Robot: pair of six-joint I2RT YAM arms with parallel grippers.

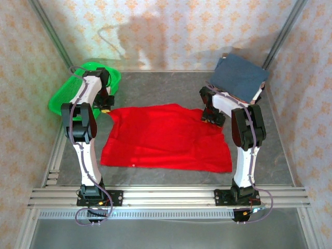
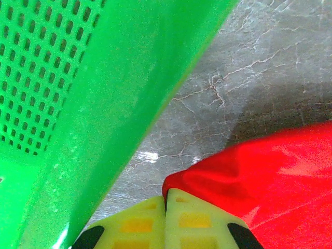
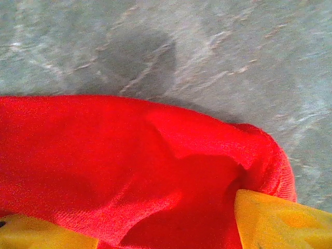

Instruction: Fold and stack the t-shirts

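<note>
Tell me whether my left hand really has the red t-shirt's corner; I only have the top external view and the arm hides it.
Observer: Yes. In the left wrist view the left hand is closed, and the red t-shirt corner comes out from between its yellow pads.
Operator: And the right hand?
Observer: The right hand is open: its fingers stand apart with a bunched fold of red cloth between them.
Operator: Is the shirt caught on the basket?
Observer: No. Bare table separates the green basket from the cloth.
</note>
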